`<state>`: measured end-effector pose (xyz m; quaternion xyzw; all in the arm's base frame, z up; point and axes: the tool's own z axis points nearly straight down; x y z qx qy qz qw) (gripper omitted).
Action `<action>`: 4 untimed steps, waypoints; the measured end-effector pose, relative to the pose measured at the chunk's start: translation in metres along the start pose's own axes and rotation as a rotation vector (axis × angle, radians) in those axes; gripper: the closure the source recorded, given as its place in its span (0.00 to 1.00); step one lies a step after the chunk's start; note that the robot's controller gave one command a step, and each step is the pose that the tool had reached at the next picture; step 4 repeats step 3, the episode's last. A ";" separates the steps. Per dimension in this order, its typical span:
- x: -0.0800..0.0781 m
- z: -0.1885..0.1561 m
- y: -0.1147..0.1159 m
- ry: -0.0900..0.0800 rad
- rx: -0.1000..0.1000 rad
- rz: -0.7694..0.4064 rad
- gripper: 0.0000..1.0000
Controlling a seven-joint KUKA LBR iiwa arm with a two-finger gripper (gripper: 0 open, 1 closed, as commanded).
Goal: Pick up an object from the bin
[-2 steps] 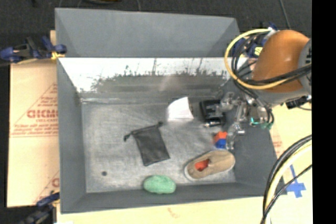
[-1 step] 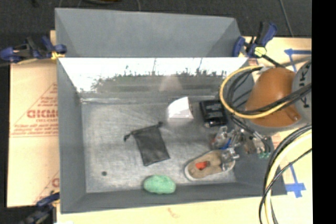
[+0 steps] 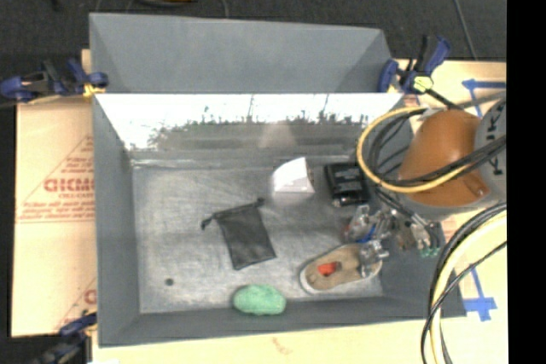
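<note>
Oval tan thing [image 3: 334,272] w/ a red dot on it lies flat on the bin [image 3: 171,213] floor, nr the front R corner. Gripper [image 3: 369,250] is down at its R end, just above it. Can't tell if gripper is wide or narrow, too much metal & wire bunched there. Green lump [image 3: 258,300] sits to the L by the front wall. Dark little bag [image 3: 245,237] is in the middle. White block [image 3: 292,176] & black box [image 3: 345,182] are side by side nr the back.
</note>
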<state>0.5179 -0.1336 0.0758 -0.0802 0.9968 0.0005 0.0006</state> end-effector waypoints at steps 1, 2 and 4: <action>-0.010 -0.121 -0.001 -0.002 0.003 -0.006 1.00; -0.010 -0.121 -0.001 -0.001 0.003 -0.007 1.00; 0.002 -0.149 0.001 0.005 -0.001 -0.074 1.00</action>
